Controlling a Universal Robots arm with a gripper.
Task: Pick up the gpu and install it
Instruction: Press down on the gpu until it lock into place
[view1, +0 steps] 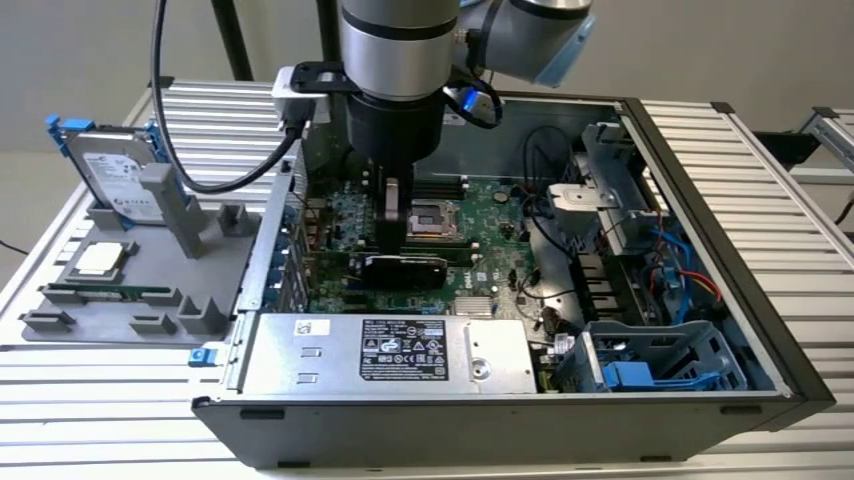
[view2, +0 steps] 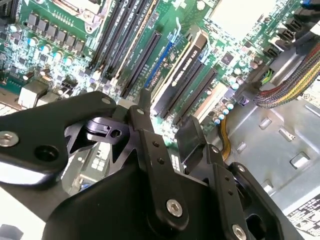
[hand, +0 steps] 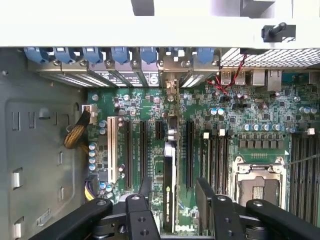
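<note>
Standing on edge in a slot of the green board (view1: 501, 255), the gpu (view1: 404, 268) sits inside the open computer case (view1: 694, 300), its black cooler face showing in the exterior view and its thin top edge (hand: 169, 200) running between the long black slots in the first wrist view. The tool (hand: 172, 200) hangs directly above the card with its two fingers (hand: 206, 197) spread to either side of that edge, apart from it, so the jaws are open and hold nothing. Judged from its form, the card is light, stiff and flat, but fragile: the bare circuit face and the cooler should not be squeezed hard, and the safest hold is across the thin upper edge near the middle. On the tabletop (view1: 80, 400) at the exterior view's left, a grey holder (view1: 120, 320) carries a hard drive (view1: 114, 180) and a memory stick (view1: 107, 293), right beside the case.
</note>
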